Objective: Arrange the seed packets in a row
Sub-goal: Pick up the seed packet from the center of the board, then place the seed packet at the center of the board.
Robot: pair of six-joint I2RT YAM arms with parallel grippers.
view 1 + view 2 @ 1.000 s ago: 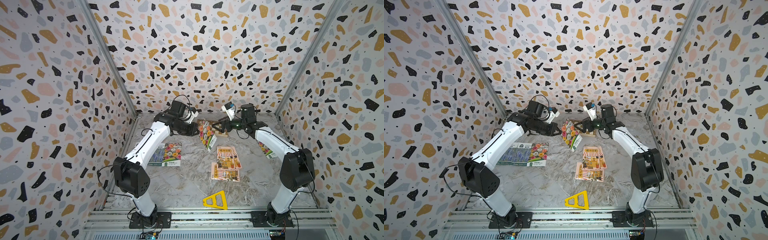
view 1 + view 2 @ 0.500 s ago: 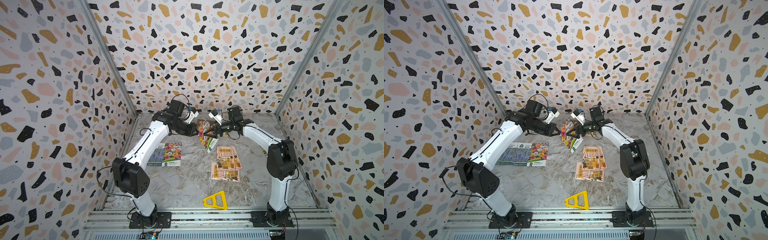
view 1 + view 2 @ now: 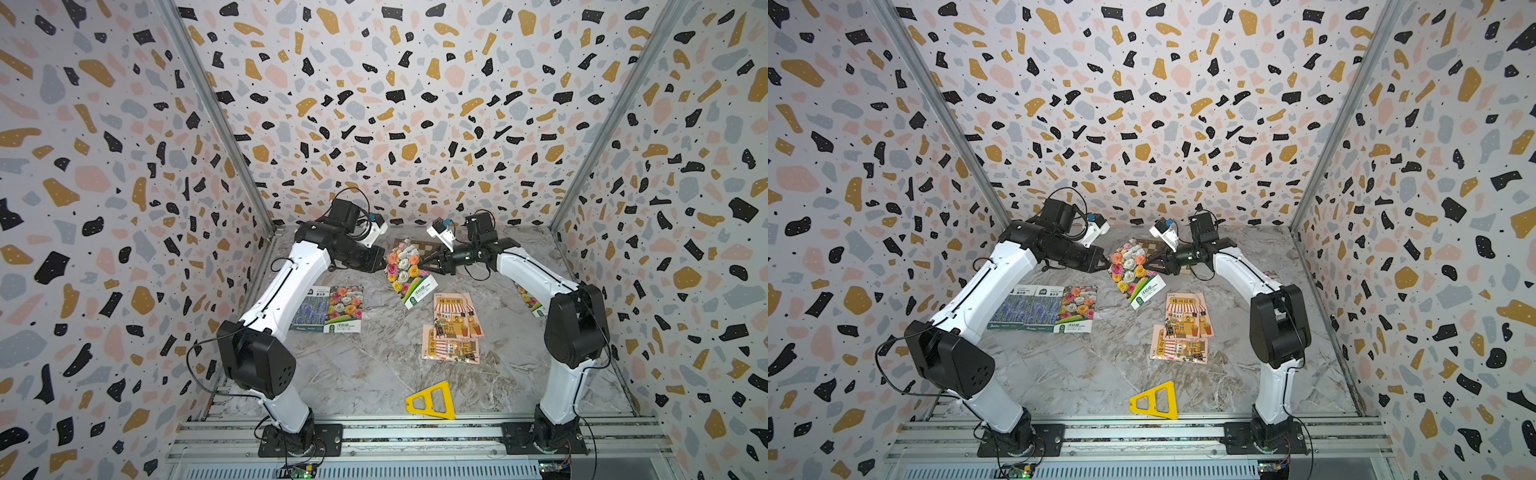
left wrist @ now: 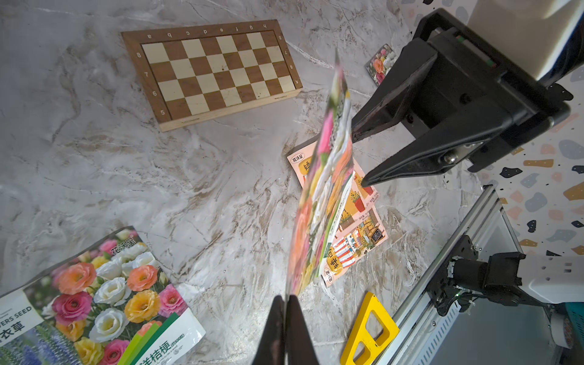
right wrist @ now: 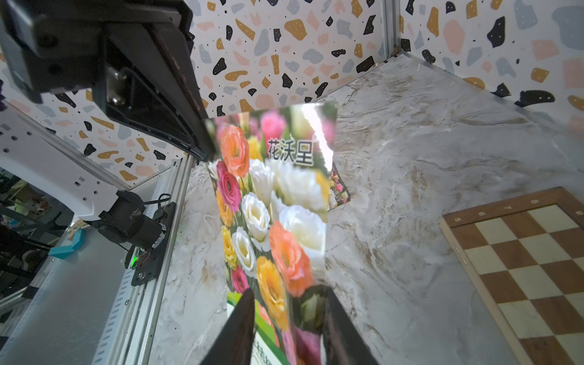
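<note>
A glossy flower seed packet (image 3: 409,272), printed with orange, pink, white and yellow blooms above a white-green label, hangs tilted in the air over the far middle of the marbled tabletop (image 3: 374,365), label end lowest. The left gripper (image 4: 286,300) is clenched on 1 edge of it, jaws pressed flat on the sheet. The right gripper (image 4: 358,158) sits at the packet's opposite side with its jaws visibly apart. Its tips are close against the sheet, but whether they touch it cannot be told. Toward the left arm, 2 purple lavender packets (image 3: 1009,307) and 1 more flower packet (image 3: 1075,309) lie flat in a row, sides meeting. Toward the right arm, at least 2 pink shop packets (image 3: 453,316) with orange awnings overlap in a loose cluster. Another flower packet (image 3: 530,301) shows partly from behind the right arm, close to the right wall. The chessboard (image 4: 211,72) lies beyond the held packet, near the back wall. A yellow triangle (image 3: 430,401) rests just inside the front rail (image 3: 415,432). Bare marble runs between the row and the pink cluster and widens across the front, where only the triangle sits. The arms crowd the far middle.
</note>
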